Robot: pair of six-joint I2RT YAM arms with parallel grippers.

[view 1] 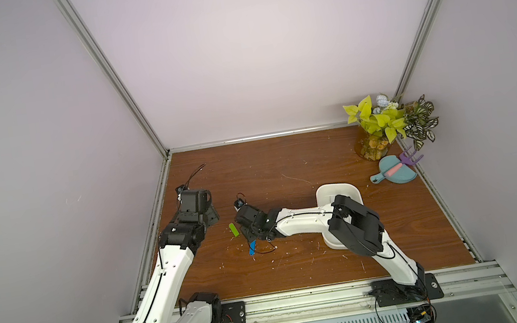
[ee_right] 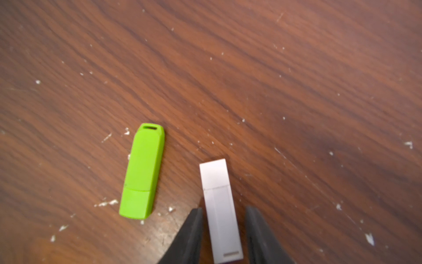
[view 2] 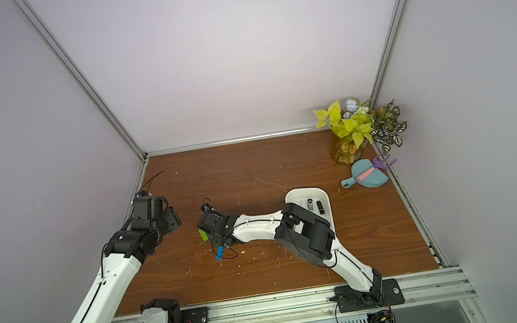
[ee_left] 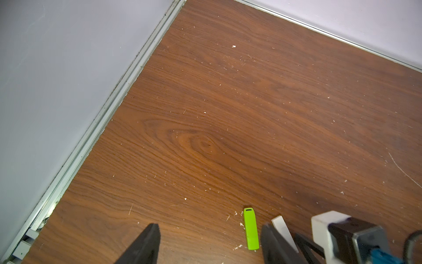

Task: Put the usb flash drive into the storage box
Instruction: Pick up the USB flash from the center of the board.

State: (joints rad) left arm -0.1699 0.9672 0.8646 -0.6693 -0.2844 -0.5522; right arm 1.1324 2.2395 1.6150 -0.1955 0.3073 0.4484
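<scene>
white usb flash drive (ee_right: 219,205) lies flat on the wooden worktop (ee_left: 228,114), left of its middle, between the right gripper's (ee_right: 223,209) parted fingers, which are not clamped on it. green usb drive (ee_right: 142,173) lies just beside it. storage box (view 2: 303,192) sits well apart, toward the right edge. left gripper (ee_left: 210,226) hangs wide open and empty near the left edge.

Five flash drives: one green flash drive (ee_right: 142,171), one white flash drive (ee_right: 220,205), one blue flash drive, and two dark flash drives (view 2: 310,204) (view 2: 320,207). One white storage box (view 2: 304,190). One teal dustpan (view 2: 365,176). One vase (view 2: 347,152) of leaves.
</scene>
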